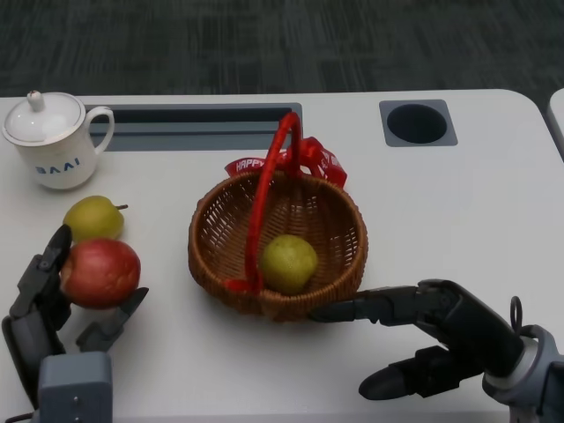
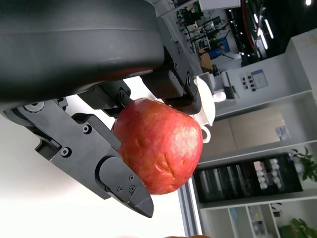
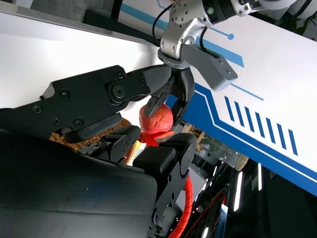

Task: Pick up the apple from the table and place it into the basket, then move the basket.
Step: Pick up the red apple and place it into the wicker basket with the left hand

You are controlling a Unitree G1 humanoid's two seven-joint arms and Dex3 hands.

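Spanning the head view, the white table (image 1: 458, 203) carries a wicker basket (image 1: 216, 256) at centre with a red handle (image 1: 264, 203) and one yellow-green fruit (image 1: 287, 263) inside. A lidded white cup (image 1: 55, 141) stands far left, with another yellow-green fruit (image 1: 92, 218) just near of it. The left hand (image 1: 53, 304) grips the red apple (image 1: 100, 272) at the near left, left of the basket; its wrist view shows fingers (image 2: 119, 181) clamped on both sides of the apple (image 2: 161, 146). The right hand (image 1: 432, 339) is open and holds nothing, one finger (image 1: 361, 309) touching the basket's near rim
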